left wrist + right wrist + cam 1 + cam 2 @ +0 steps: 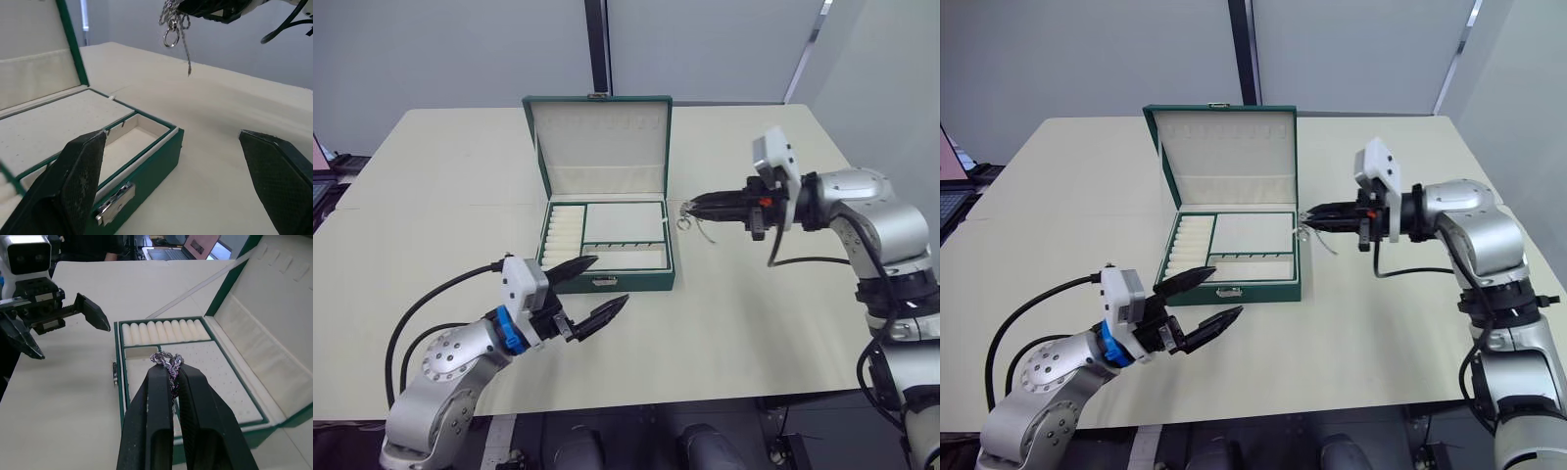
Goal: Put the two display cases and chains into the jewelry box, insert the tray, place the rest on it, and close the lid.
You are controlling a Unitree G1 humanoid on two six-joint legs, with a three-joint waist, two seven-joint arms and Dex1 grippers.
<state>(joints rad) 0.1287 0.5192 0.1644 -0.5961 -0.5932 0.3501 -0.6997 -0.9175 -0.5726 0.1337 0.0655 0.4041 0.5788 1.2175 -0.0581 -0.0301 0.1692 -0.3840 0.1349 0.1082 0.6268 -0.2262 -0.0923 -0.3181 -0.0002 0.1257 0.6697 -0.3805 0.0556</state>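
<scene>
Box [607,284]: dark green, open on a pale table [754,323], clasp side facing the robot. The lid [599,142] stands upright at the box's far edge, cream lining showing.

Tray [625,223]: seated inside the box, green-rimmed, with ridged ring rolls [562,231] along the box's left side, a dotted flat panel beside them and a narrow compartment along the clasp side. No case or loose chain can be made out lying on the tray.

Chain [686,215]: silvery clump of fine links with one strand hanging free, pinched in the right gripper [695,206]. It hangs in the air just beside the box's right wall, clear of the table. That gripper's two black fingers are clenched on the chain and point toward the box.

Left gripper [599,291]: fingers spread wide with nothing between them, held above the table near the box's front left corner, close to the clasp.
</scene>
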